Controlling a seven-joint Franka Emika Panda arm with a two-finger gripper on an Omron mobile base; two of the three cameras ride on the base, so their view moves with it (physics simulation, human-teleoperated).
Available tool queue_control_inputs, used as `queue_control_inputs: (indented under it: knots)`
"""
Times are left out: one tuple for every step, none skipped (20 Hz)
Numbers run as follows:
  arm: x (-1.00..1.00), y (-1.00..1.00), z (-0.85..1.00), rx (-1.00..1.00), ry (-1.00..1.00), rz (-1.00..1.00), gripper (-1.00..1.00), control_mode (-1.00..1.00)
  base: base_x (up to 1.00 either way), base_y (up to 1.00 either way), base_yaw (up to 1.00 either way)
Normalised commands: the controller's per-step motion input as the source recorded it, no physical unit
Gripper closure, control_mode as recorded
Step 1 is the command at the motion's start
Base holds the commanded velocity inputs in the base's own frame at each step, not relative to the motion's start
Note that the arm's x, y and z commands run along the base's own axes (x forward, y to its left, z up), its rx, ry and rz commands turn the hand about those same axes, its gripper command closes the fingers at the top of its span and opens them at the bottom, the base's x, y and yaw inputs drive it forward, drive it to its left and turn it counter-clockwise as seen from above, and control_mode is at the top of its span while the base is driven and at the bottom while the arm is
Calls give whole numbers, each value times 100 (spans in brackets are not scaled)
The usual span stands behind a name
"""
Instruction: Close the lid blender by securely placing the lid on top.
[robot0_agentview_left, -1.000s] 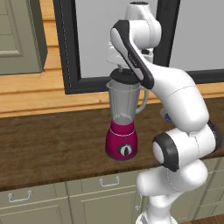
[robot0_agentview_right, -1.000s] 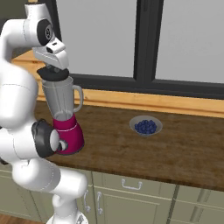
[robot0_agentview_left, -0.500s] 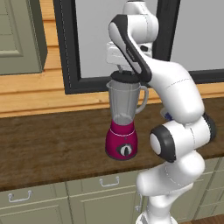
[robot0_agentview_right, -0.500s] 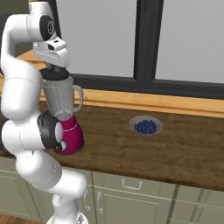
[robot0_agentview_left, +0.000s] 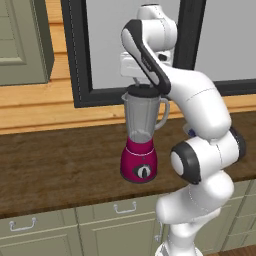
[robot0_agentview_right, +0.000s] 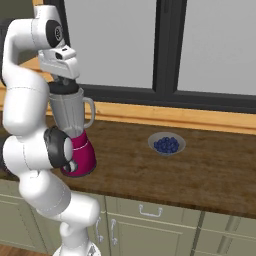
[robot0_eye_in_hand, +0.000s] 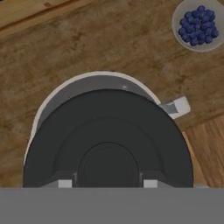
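On the tabletop (robot0_agentview_left: 60, 165) in the left base view, the blender (robot0_agentview_left: 141, 135) stands near the front edge with the lid (robot0_agentview_left: 142, 91) at its jar mouth under the gripper (robot0_agentview_left: 141, 82); right base view shows likewise, blueberry bowl (robot0_agentview_right: 166, 144) apart; hand view shows fingers (robot0_eye_in_hand: 65, 183) clamped on the lid's knob.

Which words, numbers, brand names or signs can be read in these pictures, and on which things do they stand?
None can be read.
Blender: the round dial on its magenta base bears no mark that I can make out.
Lid: plain black, no lettering.
Bowl of blueberries: no label.
Cabinets and counter: no text or signs.
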Motion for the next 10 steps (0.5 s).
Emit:
queue_control_inputs:
  knots:
    - [-20, 0, -37, 0, -8, 0, 100, -100, 0, 0, 0]
    - [-14, 0, -32, 0, -7, 0, 100, -100, 0, 0, 0]
    - [-10, 0, -26, 0, -5, 0, 100, -100, 0, 0, 0]
    - [-1, 0, -16, 0, -3, 0, 100, -100, 0, 0, 0]
    - [0, 0, -9, 0, -2, 0, 100, -100, 0, 0, 0]
    - [0, 0, -2, 0, 0, 0, 100, -100, 0, 0, 0]
    - [0, 0, 0, 0, 0, 0, 100, -100, 0, 0, 0]
    - [0, 0, 0, 0, 0, 0, 100, -100, 0, 0, 0]
    - [0, 0, 0, 0, 0, 0, 100, -100, 0, 0, 0]
    - [0, 0, 0, 0, 0, 0, 100, -100, 0, 0, 0]
